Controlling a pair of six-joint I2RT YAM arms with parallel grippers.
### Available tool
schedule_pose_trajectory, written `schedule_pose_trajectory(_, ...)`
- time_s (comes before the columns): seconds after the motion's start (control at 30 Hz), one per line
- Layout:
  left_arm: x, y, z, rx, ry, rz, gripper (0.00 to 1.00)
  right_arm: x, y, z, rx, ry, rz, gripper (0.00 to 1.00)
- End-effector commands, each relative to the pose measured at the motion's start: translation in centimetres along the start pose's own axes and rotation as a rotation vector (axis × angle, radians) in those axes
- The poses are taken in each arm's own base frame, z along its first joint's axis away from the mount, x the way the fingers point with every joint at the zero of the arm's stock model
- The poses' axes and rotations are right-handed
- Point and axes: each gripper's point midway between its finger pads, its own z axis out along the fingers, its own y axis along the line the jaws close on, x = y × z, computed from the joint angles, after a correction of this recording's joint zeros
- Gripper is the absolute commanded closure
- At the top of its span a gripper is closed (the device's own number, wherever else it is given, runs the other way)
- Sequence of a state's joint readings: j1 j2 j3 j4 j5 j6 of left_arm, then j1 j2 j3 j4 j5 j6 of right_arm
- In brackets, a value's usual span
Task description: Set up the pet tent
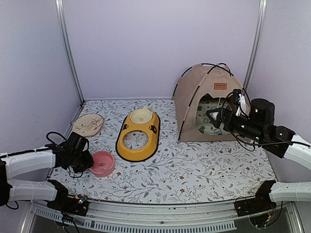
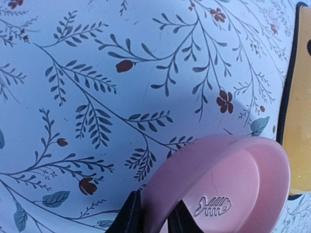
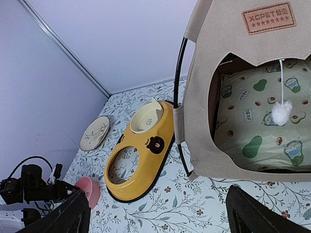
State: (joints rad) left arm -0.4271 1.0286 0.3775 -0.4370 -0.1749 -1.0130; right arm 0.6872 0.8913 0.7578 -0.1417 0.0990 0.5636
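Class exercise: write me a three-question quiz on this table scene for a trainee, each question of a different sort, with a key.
1. True or false: in the top view, the tent stands upright, to the right of the yellow feeder and the round plate.
2. The left gripper straddles the rim of which item? A) yellow feeder B) pink bowl C) round plate
3. Fill in: the right gripper faces the tent with its jaws ___.
Key: 1 true; 2 B; 3 open.
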Motion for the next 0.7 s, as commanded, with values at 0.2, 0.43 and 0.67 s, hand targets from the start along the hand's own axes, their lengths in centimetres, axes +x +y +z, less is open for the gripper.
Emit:
schedule_pose_trajectory(0.2,-4.3,-3.3,-1.3,0.018,-0.136,0.082,1.00,-0.4,-0.1,-0.8,0.001,-0.024,0.001,0.01)
schedule_pose_trajectory(0.43,-7.7,-8.0,-3.3,0.105,-0.209,0.227,1.00,-0.8,-0.1,-1.0,0.007,-0.030,-0.004,0.01)
schedule_pose_trajectory(0.67,-9.2,-14.0,-5.2,0.272,-0.211,0.384,1.00,-1.1,0.3,-0.8,0.002,-0.027,-0.005,0.01)
